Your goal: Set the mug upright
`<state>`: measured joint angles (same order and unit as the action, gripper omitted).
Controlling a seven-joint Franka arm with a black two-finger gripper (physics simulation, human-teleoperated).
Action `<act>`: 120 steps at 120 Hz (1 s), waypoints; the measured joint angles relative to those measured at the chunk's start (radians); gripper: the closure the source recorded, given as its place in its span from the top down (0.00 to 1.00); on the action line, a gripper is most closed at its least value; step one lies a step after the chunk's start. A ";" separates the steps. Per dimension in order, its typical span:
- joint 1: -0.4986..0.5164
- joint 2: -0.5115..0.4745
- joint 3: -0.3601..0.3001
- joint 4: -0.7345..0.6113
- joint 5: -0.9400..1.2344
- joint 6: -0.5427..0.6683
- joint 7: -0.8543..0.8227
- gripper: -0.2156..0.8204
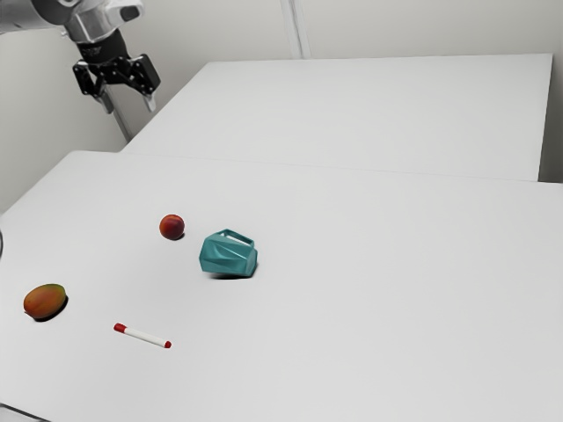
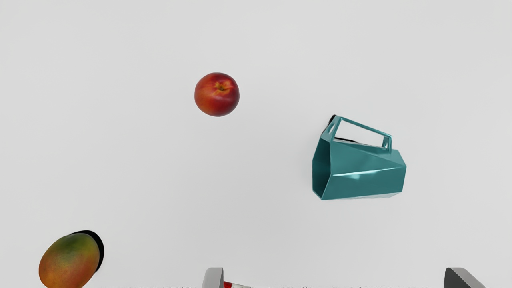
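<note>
Exterior view: teal faceted mug lay on its side, just left of frame center, on the counter. Hand was open, upper left. Likely best: grip body clear of handle, rotate mouth-up, seat base flat before release.

Mug on its side, not upright, on the white surface.
Teal body, faceted, with a glossy highlight along one crease; angular open-loop handle, same colour. Mouth faces the exterior view's left, interior dark; base end toward the exterior view's right. Handle on the side toward the surface's far edge, as the exterior view shows it. Mug lies in from that edge, well apart from the far corner at the exterior view's left.
</note>
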<state>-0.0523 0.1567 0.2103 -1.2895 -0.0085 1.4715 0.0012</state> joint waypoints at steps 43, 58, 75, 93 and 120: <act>0.175 -0.075 -0.203 -0.155 -0.072 0.064 0.008 0.79; 0.229 -0.122 -0.222 -0.305 -0.153 0.138 0.008 0.79; 0.209 -0.147 -0.167 -0.515 -0.336 0.249 0.029 0.79; 0.177 -0.149 -0.096 -0.693 -0.580 0.346 0.105 0.79; 0.138 -0.137 0.007 -0.839 -0.828 0.418 0.286 0.79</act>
<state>0.0856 0.0196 0.2172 -2.1284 -0.8363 1.8899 0.2876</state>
